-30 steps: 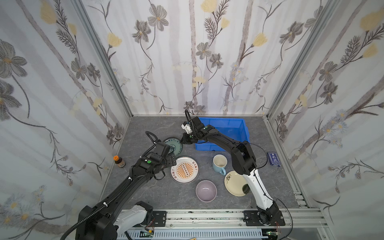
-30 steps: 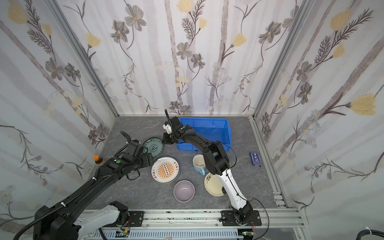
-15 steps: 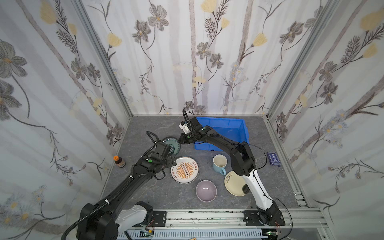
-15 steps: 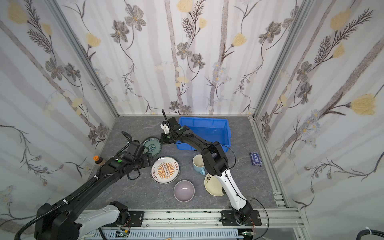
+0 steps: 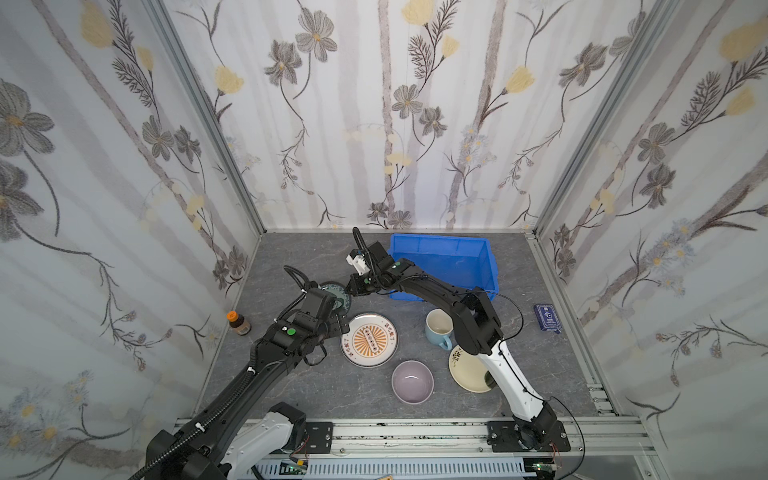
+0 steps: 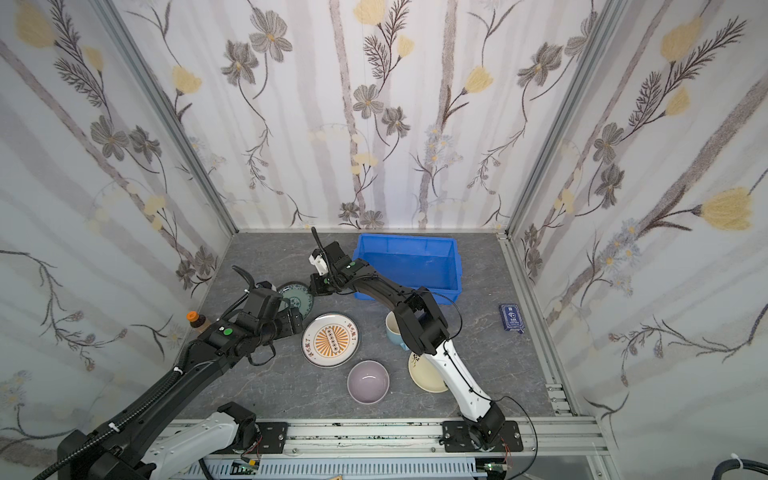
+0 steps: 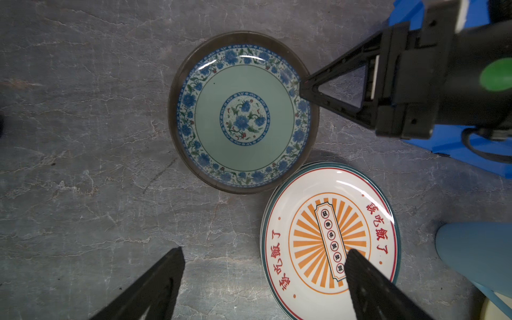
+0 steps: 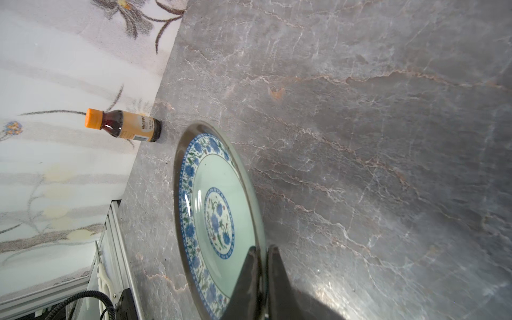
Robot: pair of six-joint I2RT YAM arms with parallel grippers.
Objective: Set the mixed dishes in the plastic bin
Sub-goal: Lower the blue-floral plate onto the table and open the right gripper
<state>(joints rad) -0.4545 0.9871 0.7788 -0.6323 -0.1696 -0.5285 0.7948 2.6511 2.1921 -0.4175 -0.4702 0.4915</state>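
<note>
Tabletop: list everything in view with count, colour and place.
teal plate: 1, teal, dark rim, left of bin
sunburst plate: 1, white-orange, middle
mug: 1, light blue, in front of bin
bowl: 1, lilac, front
cream plate: 1, cream, front right
bin: 1, blue, back
bottle: 1, brown, orange cap, left wall
small box: 1, dark blue, right edge
left hand: 1, black, open above plates
right hand: 1, black, shut on teal plate rim

walls point(image 5: 374, 124): floral wallpaper, three sides | floor point(image 5: 332, 395): grey veined stone-look | corner posts point(image 5: 208, 124): aluminium | light: even
</note>
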